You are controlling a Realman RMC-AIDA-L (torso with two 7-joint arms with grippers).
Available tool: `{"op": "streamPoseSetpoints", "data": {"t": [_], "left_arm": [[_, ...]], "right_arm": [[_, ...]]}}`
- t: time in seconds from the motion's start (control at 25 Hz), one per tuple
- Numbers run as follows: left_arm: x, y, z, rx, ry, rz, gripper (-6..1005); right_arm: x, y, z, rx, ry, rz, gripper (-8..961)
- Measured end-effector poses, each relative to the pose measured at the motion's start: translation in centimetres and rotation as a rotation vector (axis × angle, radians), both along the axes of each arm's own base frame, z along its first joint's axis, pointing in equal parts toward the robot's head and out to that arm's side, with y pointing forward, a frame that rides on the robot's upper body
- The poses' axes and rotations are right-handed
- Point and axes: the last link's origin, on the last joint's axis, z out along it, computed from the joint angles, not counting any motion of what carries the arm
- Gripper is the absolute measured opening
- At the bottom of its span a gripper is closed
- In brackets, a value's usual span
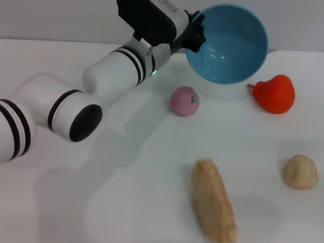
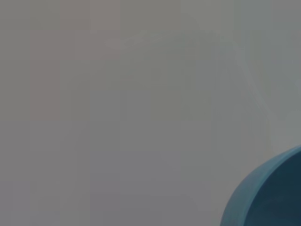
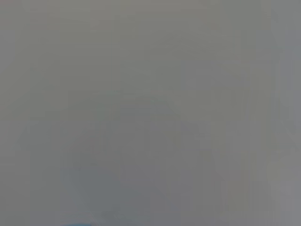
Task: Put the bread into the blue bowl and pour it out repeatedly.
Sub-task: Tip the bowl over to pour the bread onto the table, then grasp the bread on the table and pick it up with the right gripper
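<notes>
The left gripper (image 1: 195,34), jaws clamped on its rim, holds the blue bowl (image 1: 230,45) tipped above the table's (image 1: 126,202) far edge; the bread (image 1: 213,207) lies at the near edge.

Head camera looks down on the table (image 1: 126,202); left wrist view shares the blue bowl (image 1: 228,45).

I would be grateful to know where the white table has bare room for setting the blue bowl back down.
The widest bare patch of the white table lies left of the elongated tan bread, below the round pink fruit. Another lies between the bread, the red pear-shaped toy and the round tan lump. The left gripper holds the light-blue plastic bowl tilted over the crowded far side.
</notes>
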Motion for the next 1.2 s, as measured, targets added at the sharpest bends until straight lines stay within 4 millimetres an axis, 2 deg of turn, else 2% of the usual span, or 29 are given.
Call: {"op": "streamPoseSetpoints", "data": {"t": [0.28, 0.52, 0.8, 0.96, 1.2], "left_arm": [[-0.8, 0.1, 0.3, 0.010, -0.009, 0.032, -1], [-2.2, 1.2, 0.8, -0.035, -0.063, 0.236, -1], [-2.6, 3.3, 3.1, -0.163, -0.124, 0.515, -2], [-2.6, 3.3, 3.9, -0.262, -0.118, 0.619, -2], [-2.4, 2.4, 5.3, -0.395, -0.028, 0.730, -1]], "right_arm": [[-2.2, 0.7, -1.2, -0.064, -0.055, 0.144, 494], [-3.9, 2.0, -3.1, -0.236, -0.105, 0.223, 491], [-5.8, 3.6, -4.5, -0.546, -0.159, 0.231, 488], [-6.9, 4.4, -4.7, -0.722, -0.175, 0.178, 486], [-7.9, 5.0, -4.4, -0.957, -0.299, 0.089, 483]]}}
